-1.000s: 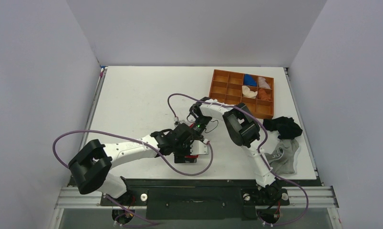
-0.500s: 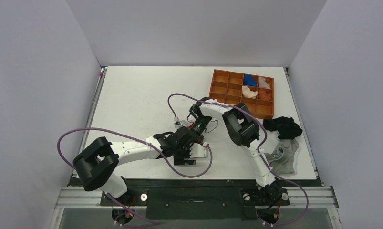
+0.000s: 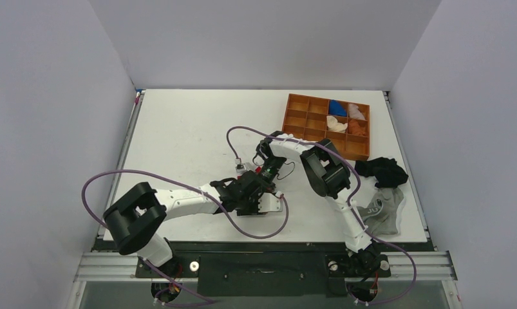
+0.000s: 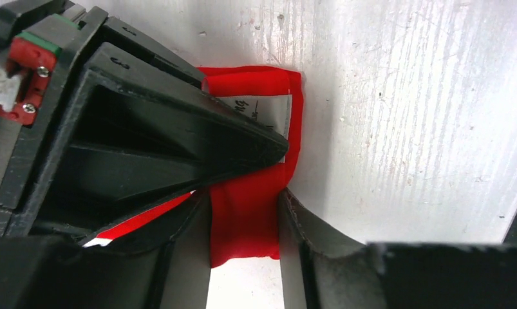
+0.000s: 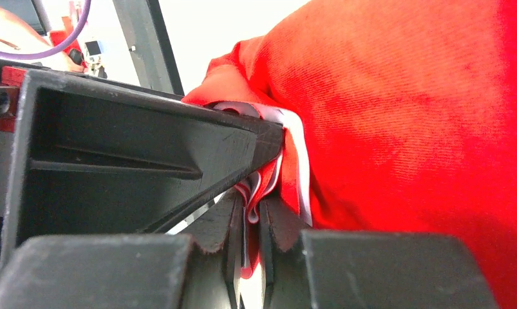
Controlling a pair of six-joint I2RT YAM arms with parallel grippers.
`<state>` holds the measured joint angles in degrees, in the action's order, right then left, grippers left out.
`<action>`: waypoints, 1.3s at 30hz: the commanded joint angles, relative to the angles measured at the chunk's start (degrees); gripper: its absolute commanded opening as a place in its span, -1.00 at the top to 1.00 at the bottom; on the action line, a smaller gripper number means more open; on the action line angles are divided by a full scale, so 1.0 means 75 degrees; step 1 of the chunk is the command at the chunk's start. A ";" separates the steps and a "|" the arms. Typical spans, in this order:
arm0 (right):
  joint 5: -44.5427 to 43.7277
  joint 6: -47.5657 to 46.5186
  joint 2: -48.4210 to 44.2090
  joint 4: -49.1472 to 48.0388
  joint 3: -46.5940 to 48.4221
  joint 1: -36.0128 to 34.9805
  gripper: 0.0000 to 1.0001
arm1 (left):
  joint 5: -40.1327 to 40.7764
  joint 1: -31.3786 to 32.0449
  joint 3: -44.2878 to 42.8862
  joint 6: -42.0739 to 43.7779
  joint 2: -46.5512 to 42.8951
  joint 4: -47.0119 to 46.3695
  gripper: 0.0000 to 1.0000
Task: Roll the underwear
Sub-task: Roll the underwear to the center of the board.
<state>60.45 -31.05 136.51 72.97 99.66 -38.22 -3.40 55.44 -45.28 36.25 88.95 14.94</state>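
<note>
Left tool (image 3: 252,201): reaches in from the left to the near middle of the surface (image 3: 178,129). In its wrist view (image 4: 246,203) the jaws are pressed onto a red strip that fills the gap between them.
Underwear, place: under and between the two tools, at the near centre. It lies well left of the other garments, and the arms almost hide it from above.
Key relation: both tools have hold of the one garment, the left on its near-left side and the right on its far-right side. Neither arm is the nearer, since each is already on the cloth.
Long axis: in the left wrist view the strip runs straight out from the jaws. How the whole piece lies cannot be told.
Underwear, look (image 4: 246,225): bright red. A pale panel with dark print sits at the far end of the strip, framed by a red edge. In the right wrist view (image 5: 404,129) it bulges as a smooth mound, with white and red edges stacked in layers at the pinch.
Right tool (image 3: 268,172): just far and right of the left one. Its jaws (image 5: 255,215) are nearly together, nipping those layered edges.
Judgement: rolling will depend on one tool anchoring while the other turns the cloth over.
Tray (image 3: 300,106): far right, well apart.
Black garment (image 3: 381,170), grey garment (image 3: 381,212): at the right edge, untouched.
</note>
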 commanded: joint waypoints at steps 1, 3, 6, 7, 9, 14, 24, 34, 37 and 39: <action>-0.0420 -0.0372 0.0202 -0.0323 0.0002 0.0003 1.00 | -0.0262 -0.0032 -0.0060 -0.0110 0.0291 0.0234 0.45; -0.0431 -0.0356 0.0154 -0.0330 0.0002 0.0004 1.00 | -0.0316 -0.0033 -0.0151 -0.0152 0.0369 0.0431 0.65; -0.0436 -0.0349 -0.0008 -0.0335 -0.0083 0.0015 0.88 | -0.0422 -0.0048 -0.0261 -0.0251 0.0413 0.0784 1.00; -0.0447 -0.0349 -0.0057 -0.0333 -0.0105 0.0037 0.77 | -0.0507 -0.0075 -0.0281 -0.0269 0.0390 0.0899 1.00; -0.0500 -0.0343 -0.0208 -0.0359 -0.0185 0.0073 0.59 | -0.0724 -0.0176 -0.0293 -0.0322 0.0337 0.1081 1.00; -0.0619 -0.0308 -0.0733 -0.0463 -0.0395 0.0251 0.19 | -0.1396 -0.0634 -0.0336 -0.0308 0.0211 0.1396 1.00; -0.0883 -0.0210 -0.1770 -0.0745 -0.0812 0.0918 0.06 | -0.2712 -0.1300 -0.0658 -0.0088 0.0584 0.2014 1.00; -0.0724 -0.0116 -0.2435 -0.1107 -0.1266 0.2154 0.06 | -0.3764 -0.1939 -0.1729 0.0236 0.1636 0.3290 1.00; -0.0616 -0.0120 -0.2817 -0.1309 -0.1510 0.2385 0.06 | -0.4354 -0.2298 -0.2209 0.0452 0.2209 0.3872 1.00; -0.0575 -0.0111 -0.3108 -0.1505 -0.1737 0.2521 0.06 | -0.4693 -0.2497 -0.2523 0.0587 0.2517 0.4258 1.00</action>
<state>54.22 -30.98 120.18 65.04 88.58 -20.51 -32.29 39.29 -61.71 37.39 101.73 36.69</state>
